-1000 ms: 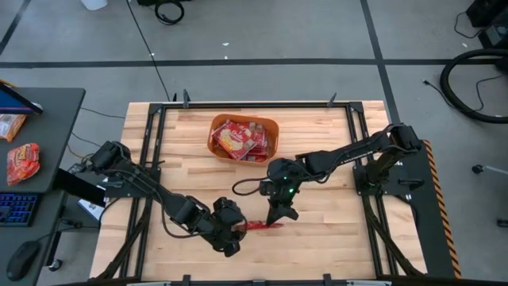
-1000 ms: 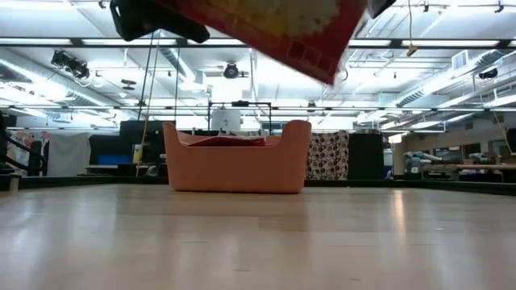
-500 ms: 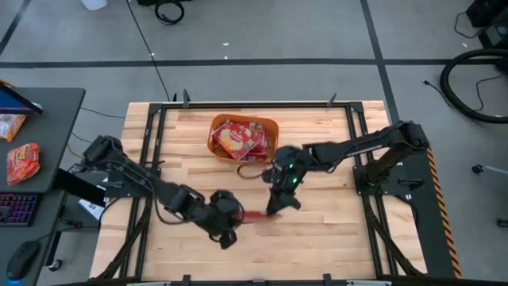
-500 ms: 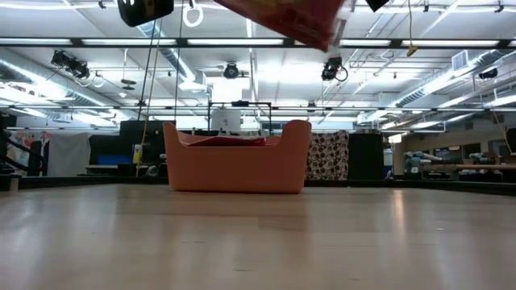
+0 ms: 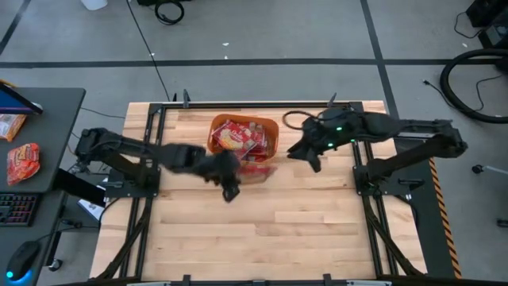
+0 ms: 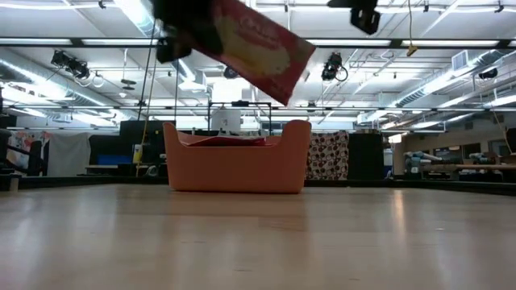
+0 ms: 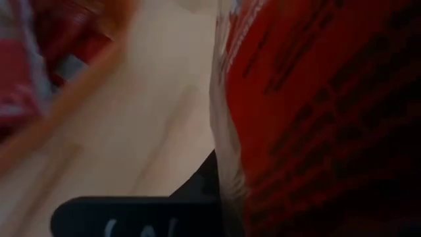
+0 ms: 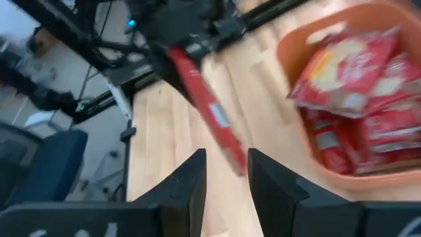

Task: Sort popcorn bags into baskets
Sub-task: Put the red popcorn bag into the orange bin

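Left end effector (image 5: 230, 173) clamped on motion-blurred popcorn bag (image 5: 255, 170) beside tub (image 5: 218, 127).

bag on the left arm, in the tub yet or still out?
Out. The left end effector holds the popcorn bag in the air by the orange tub's near rim; it hangs above the tub in the low view.

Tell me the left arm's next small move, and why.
Probably carry the popcorn bag slightly further over the orange tub, then release. The left end effector holds it at the tub's near rim, not yet above the bags inside; the right end effector is empty.
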{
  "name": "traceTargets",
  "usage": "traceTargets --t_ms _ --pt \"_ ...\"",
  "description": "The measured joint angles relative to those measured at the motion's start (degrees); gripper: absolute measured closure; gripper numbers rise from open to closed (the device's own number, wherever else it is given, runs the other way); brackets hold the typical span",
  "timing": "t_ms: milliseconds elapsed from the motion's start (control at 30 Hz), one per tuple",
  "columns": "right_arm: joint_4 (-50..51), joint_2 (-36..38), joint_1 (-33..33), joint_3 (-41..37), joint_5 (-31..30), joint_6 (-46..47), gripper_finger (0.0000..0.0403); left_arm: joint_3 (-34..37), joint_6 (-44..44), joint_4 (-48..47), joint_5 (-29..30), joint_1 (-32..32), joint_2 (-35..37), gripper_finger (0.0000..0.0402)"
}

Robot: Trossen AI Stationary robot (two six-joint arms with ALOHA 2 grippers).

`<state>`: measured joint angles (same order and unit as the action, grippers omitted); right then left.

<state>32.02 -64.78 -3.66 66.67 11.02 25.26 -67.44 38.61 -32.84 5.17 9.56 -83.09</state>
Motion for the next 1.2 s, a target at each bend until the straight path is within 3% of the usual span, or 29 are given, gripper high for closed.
traceTargets --t_ms 200,300,467,600,867,1200 --pt "5.01 4.82 1.74 0.02 -2.90 -1.03 0.0286 0.41 -5.34 0.31 -9.41 -13.78 -0.04 0.0383" --pt "7.90 5.40 3.45 0.02 -2.55 -1.00 0.0286 2.27 -6.12 0.37 -16.84 -21.80 -0.04 0.0383" --pt "10.28 5.16 7.55 0.00 -3.16 -1.01 0.0286 8.01 -2.00 4.92 -26.92 -32.75 -0.11 0.0383" --pt "10.59 4.88 10.22 -0.02 -7.11 -1.19 0.0286 12.11 3.43 12.21 -34.91 -39.20 -0.36 0.0380" --pt "9.58 4.86 10.23 -0.02 -18.77 -3.38 0.0286 13.50 5.91 11.84 -36.86 -46.87 -0.55 0.0338" --pt "8.69 2.87 5.59 -0.02 -18.36 -4.26 0.0286 13.33 1.93 12.67 -36.87 -47.03 -0.47 0.0233"
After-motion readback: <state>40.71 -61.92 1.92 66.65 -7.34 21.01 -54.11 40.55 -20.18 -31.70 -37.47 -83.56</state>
